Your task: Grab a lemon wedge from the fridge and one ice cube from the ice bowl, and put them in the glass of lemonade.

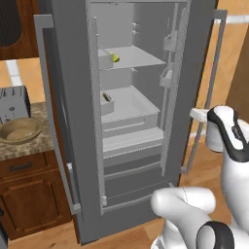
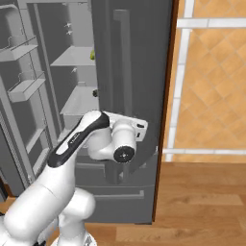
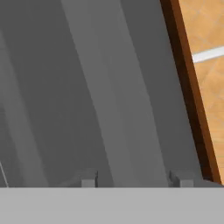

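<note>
The tall grey steel fridge stands open; the tiny yellow-green lemon wedge lies on an upper shelf. Fingers seem apart, straddling the door handle; close on it and pull the door wider open.

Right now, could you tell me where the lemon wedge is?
In the left base view, the lemon wedge sits on the open fridge's upper shelf, at its left end.

The fridge looks like matt brushed grey steel, its shelves pale smooth plastic; the ice bowl is tan wood, the toaster silvery metal.
</note>
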